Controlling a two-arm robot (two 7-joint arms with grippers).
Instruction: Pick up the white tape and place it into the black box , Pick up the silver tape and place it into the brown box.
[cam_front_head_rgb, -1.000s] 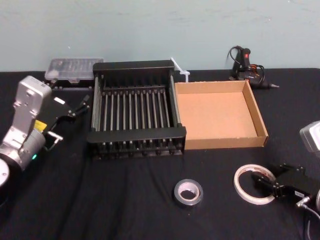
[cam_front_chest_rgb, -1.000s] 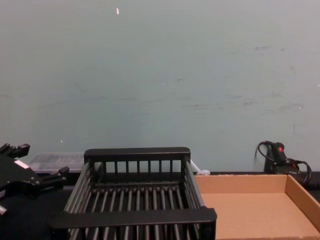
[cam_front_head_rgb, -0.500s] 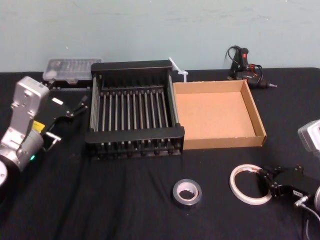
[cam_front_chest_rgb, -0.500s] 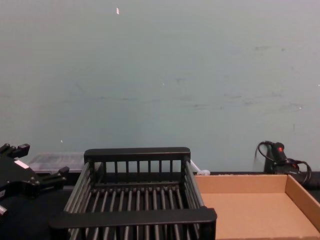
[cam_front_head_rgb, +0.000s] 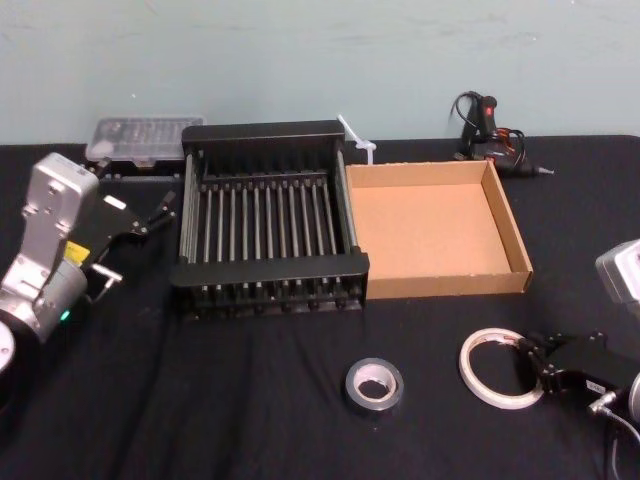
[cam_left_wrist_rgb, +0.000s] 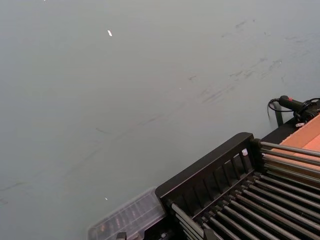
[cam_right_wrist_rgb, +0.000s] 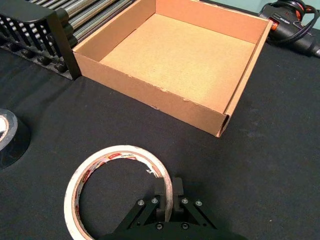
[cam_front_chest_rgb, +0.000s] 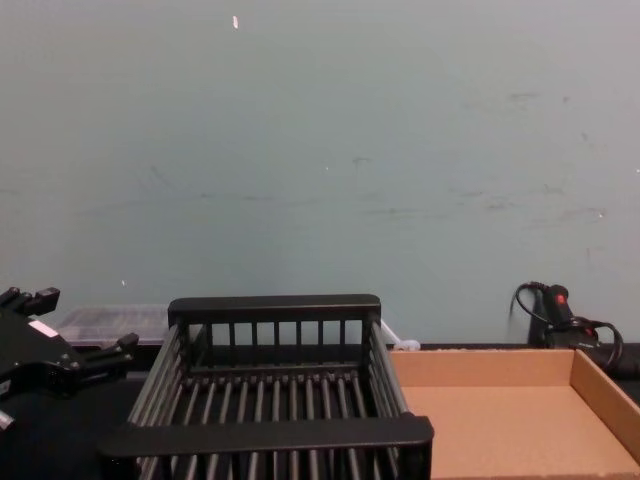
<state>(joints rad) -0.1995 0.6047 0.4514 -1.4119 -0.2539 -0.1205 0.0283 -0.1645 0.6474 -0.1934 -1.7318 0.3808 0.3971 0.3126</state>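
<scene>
Item: white tape (cam_front_head_rgb: 501, 368), flat on the black table (cam_front_head_rgb: 200, 400), near right, in front of the brown box (cam_front_head_rgb: 437, 229). I judge it light, thin-walled and a little springy; best held across the ring wall, where my right pincer (cam_right_wrist_rgb: 167, 197) now pinches it, one finger inside, one outside.

Item: silver tape (cam_front_head_rgb: 375, 386), lying flat mid-front, well apart from the white roll; thicker, stiffer, likely heavier.

Item: black box (cam_front_head_rgb: 266, 232), bare inside, beside the cardboard tray.

Left pincer (cam_front_head_rgb: 150, 213): fingers spread, idle beside the crate's left wall.

Change: over the last second the right pincer closed on the white roll; nothing lifted yet.
</scene>
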